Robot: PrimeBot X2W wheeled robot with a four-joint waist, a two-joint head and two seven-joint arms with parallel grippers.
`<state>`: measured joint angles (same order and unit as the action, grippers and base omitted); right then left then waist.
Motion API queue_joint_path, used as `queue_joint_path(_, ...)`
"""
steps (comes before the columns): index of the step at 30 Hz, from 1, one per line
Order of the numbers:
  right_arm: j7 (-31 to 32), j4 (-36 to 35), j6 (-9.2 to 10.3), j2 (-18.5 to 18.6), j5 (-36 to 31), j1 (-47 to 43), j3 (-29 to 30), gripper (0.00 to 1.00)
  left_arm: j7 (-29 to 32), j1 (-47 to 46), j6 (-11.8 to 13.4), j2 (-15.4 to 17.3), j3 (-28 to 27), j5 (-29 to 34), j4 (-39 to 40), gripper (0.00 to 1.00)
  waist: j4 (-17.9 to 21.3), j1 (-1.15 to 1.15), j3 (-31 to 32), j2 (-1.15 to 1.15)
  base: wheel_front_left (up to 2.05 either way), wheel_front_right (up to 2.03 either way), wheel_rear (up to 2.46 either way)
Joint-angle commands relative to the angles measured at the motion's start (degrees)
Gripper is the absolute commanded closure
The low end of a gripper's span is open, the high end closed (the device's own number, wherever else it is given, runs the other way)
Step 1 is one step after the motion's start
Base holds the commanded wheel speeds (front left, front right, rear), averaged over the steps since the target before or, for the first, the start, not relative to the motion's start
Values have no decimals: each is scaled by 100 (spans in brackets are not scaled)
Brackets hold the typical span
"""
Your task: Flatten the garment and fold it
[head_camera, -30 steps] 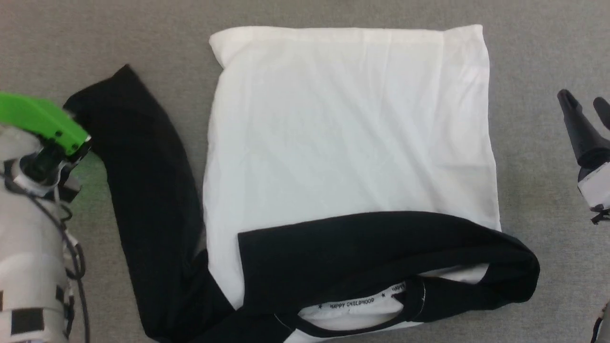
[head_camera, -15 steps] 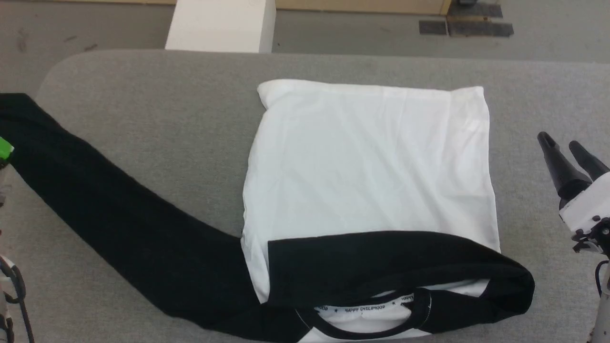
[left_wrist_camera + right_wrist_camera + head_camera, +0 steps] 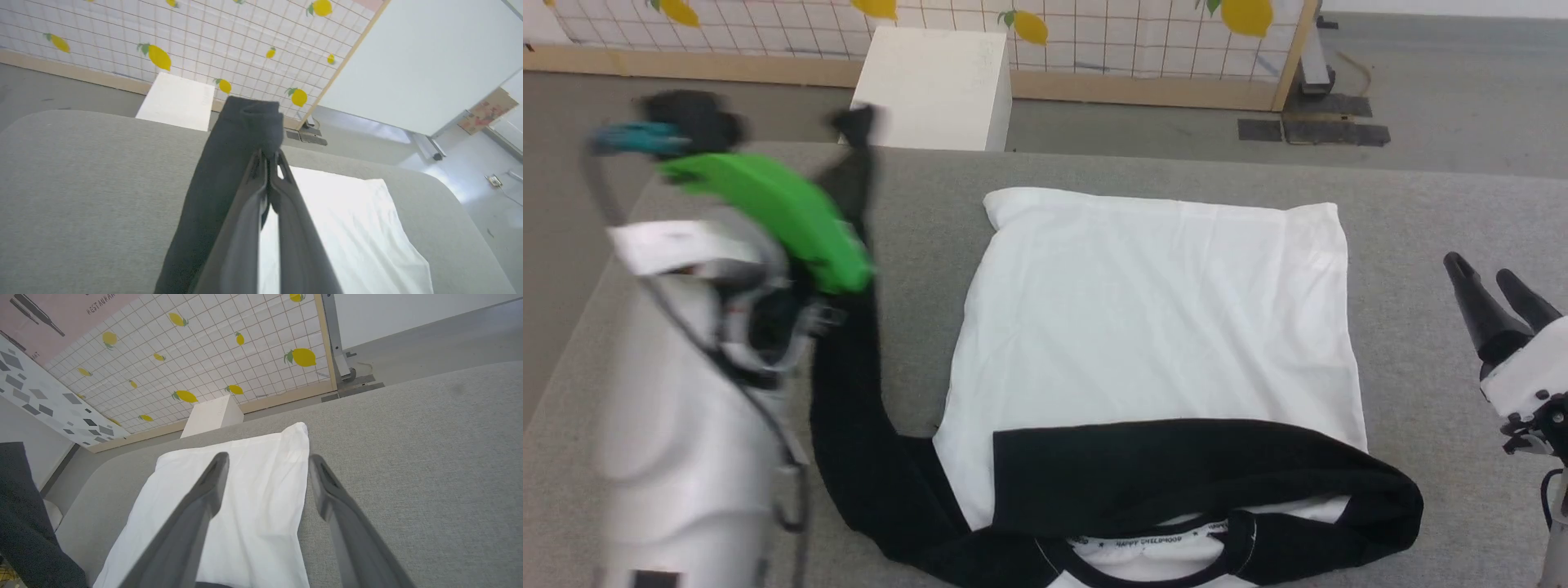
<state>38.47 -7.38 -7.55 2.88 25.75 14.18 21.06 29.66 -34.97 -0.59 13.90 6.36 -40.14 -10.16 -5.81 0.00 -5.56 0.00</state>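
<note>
The garment point(image 3: 1160, 318) lies on the grey table point(image 3: 1437, 212), white body flat, collar with printed band nearest me. One black sleeve point(image 3: 1176, 465) is folded across the body near the collar. The other black sleeve point(image 3: 849, 384) is lifted at the left, its cuff point(image 3: 257, 122) pinched in my left gripper point(image 3: 269, 157), which is shut on it above the table. My right gripper point(image 3: 1494, 282) hovers open to the right of the garment, nothing between its fingers point(image 3: 196, 510); in the right wrist view the white body point(image 3: 229, 514) lies below it.
A white box point(image 3: 935, 77) stands on the floor beyond the table's far edge, in front of a lemon-patterned grid panel point(image 3: 1094, 24). Bare grey table lies to the left and right of the garment.
The head camera has tilted up. My left arm has swung up and inward, carrying the black sleeve from stretched out leftward to raised beside the white body. The right gripper has hardly moved.
</note>
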Motion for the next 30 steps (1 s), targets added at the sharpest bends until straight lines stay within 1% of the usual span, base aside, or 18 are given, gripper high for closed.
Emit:
queue_joint_path(1, -15, 0, 6, 0, 44, -57, 1, 0, 55, 126, -61, -217, 221, 58, 99, 100, 44, 0, 22, 0, 0, 0, 0)
queue_joint_path(5, -8, -15, 6, -1, 85, -27, -48, 0, 256, 271, -238, -821, 1109, 93, 121, 100, 203, 0, -17, 0, 0, 0, 0)
queue_joint_path(7, -16, -14, 6, -1, 96, -13, -62, 0, 275, 313, -309, -960, 1451, 38, 8, 100, 287, 0, -50, 0, 0, 0, 0)
queue_joint_path(8, -27, -7, 6, -1, 105, -7, -59, 0, 319, 327, -358, -1003, 1725, 77, -126, 100, 338, 0, -68, 0, 0, 0, 0)
queue_joint_path(9, -28, -2, 6, -1, 113, 0, -74, 0, 318, 359, -380, -1040, 1865, -16, -224, 100, 396, 0, -92, 0, 0, 0, 0)
queue_joint_path(11, -44, 7, 6, -1, 120, 10, -76, 0, 263, 335, -410, -1077, 2266, 27, -431, 100, 505, 0, -145, 0, 0, 0, 0)
queue_joint_path(13, -63, 12, 6, -1, 126, 3, -53, 0, 161, 322, -432, -1095, 2663, -91, -631, 100, 608, 0, -199, 0, 0, 0, 0)
queue_joint_path(16, -83, 16, 6, -1, 136, -2, -25, 0, -10, 261, -376, -1099, 3231, -308, -746, 100, 729, 0, -273, 0, 0, 0, 0)
queue_joint_path(17, -98, 26, 6, -1, 152, -1, -23, 0, -79, 214, -325, -1100, 3512, -361, -826, 100, 793, 0, -303, 0, 0, 0, 0)
queue_joint_path(21, -133, 36, 6, -1, 173, -4, -24, 0, -96, 136, -335, -1101, 4367, -490, -1088, 100, 912, 0, -369, 0, 0, 0, 0)
queue_joint_path(24, -160, 47, 6, -1, 178, 15, -23, 0, -108, 116, -288, -1101, 4775, -589, -1304, 100, 967, 0, -394, 0, 0, 0, 0)
queue_joint_path(27, -177, 62, 6, -1, 184, 24, -26, 0, -122, 126, -307, -1102, 5078, -759, -1495, 100, 998, 0, -404, 0, 0, 0, 0)
queue_joint_path(28, -182, 65, 6, -1, 184, 25, -21, 0, -99, 131, -320, -1102, 5146, -836, -1533, 88, 994, 0, -405, 0, 0, 0, 0)
queue_joint_path(29, -191, 70, 6, -1, 188, 22, -11, 0, -76, 132, -335, -1102, 5209, -946, -1563, 42, 984, 0, -399, 0, 0, 0, 0)
queue_joint_path(30, -200, 76, 6, -1, 192, 19, -5, 0, -45, 120, -345, -1102, 5250, -1034, -1578, 0, 976, 0, -391, 0, 0, 0, 0)
